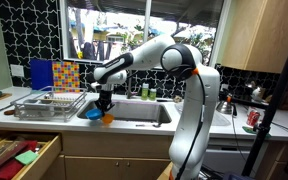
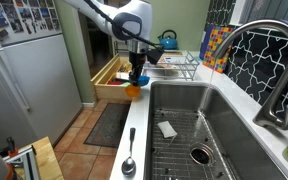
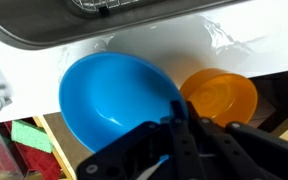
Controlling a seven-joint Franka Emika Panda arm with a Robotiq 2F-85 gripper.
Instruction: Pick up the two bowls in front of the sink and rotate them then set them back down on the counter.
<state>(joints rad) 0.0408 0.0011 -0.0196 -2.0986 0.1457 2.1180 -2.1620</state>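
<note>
You work on a pale counter (image 3: pixel 154 45) in a kitchen. The steel sink (image 2: pixel 157 120) lies just behind the narrow front strip, and a wire dish rack (image 1: pixel 49 104) stands beside it. Your gripper (image 3: pixel 179 118) has its fingers nearly together, pinched on the rim of the blue bowl (image 3: pixel 109 100), which looks tilted. The orange bowl (image 3: pixel 220 95) is also held, just beside it, near the counter edge. In the wrist view the finger pads are dark and hard to separate. Below the edge an open drawer (image 2: pixel 109 80) stands out. A spoon (image 2: pixel 129 165) lies well apart on the same strip.
</note>
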